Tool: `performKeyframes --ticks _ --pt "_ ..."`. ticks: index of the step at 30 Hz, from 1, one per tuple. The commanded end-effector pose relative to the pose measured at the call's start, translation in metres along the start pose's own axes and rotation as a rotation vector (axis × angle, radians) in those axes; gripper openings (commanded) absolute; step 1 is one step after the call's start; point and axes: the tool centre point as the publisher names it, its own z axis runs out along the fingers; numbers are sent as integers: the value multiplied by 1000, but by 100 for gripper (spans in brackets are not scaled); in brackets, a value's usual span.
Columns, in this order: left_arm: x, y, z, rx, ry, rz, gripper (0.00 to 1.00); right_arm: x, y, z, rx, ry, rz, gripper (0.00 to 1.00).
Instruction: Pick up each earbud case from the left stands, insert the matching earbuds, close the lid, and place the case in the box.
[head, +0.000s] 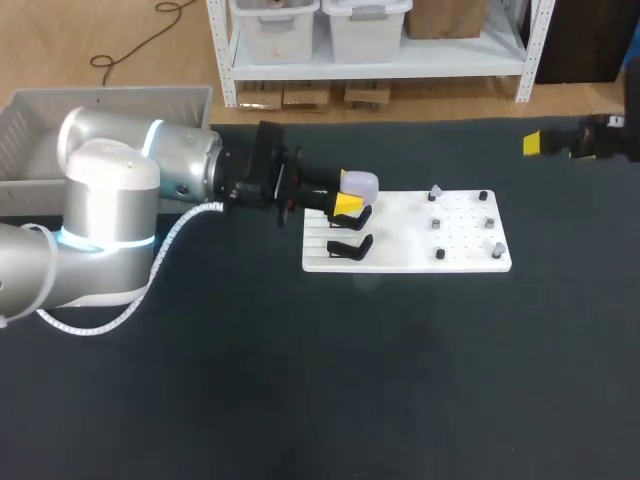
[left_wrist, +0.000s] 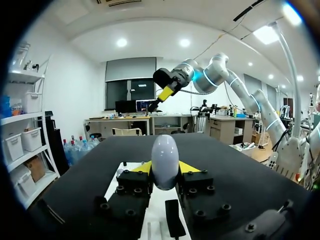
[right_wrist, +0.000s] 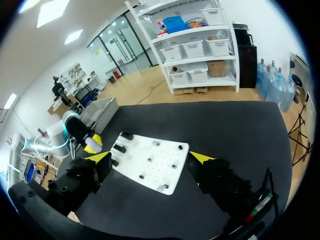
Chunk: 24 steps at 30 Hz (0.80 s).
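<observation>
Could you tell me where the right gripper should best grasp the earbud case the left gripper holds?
Probably its free rounded end: the earbud case sticks out beyond the left gripper, whose tips clamp its lower sides. The open right gripper should come from ahead, fingers crosswise.

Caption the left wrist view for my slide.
Left claw shut on a pale earbud case, above the white stand board.
</observation>
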Motion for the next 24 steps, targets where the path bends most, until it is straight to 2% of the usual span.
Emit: performKeyframes --ticks 1,4,12,24 --pt "2 -5 -3 -20 -14 -13 0 5 18 0 4 14 -19 100" --pt "4 -8 -3 -26 -24 -22 0 9 33 3 5 29 -51 100" --pt "7 -11 -2 -5 -42 -46 0 22 72 10 92 75 -216 100" --pt "8 -14 2 0 -74 -41 0 41 102 18 68 125 -269 100"
